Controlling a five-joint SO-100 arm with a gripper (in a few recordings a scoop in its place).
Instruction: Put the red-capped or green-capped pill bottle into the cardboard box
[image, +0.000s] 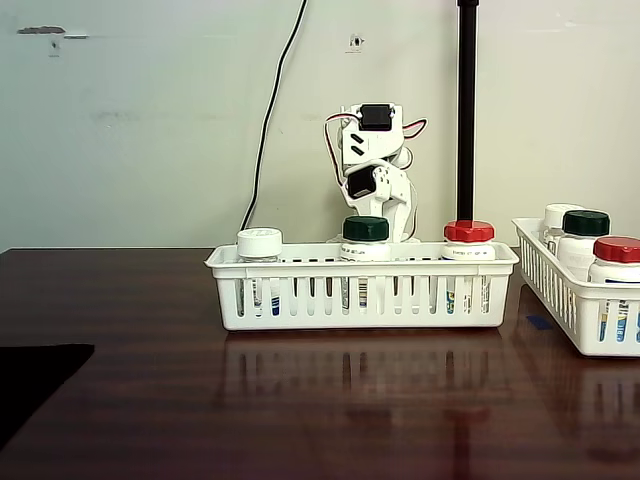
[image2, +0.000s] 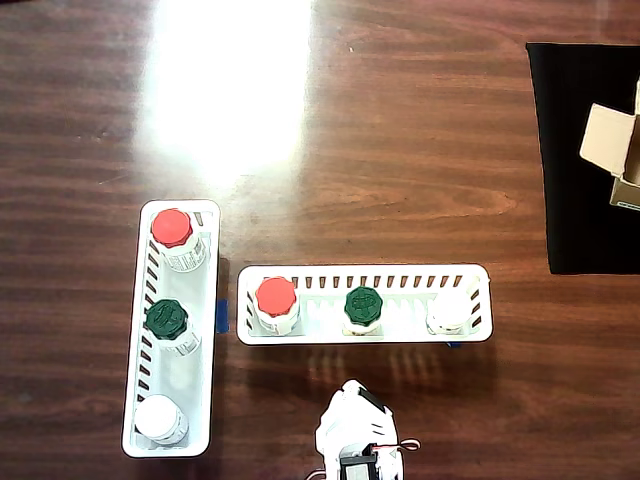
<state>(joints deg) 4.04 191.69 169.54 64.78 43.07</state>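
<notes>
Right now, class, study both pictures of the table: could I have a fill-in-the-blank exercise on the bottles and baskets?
1. Each white slotted basket holds ____ pill bottles.
2. In the overhead view, the green-capped bottle stands between the red-capped bottle and the ____-capped one.
3. The cardboard box rests on a ____ mat.

Missing words: three; white; black
</notes>
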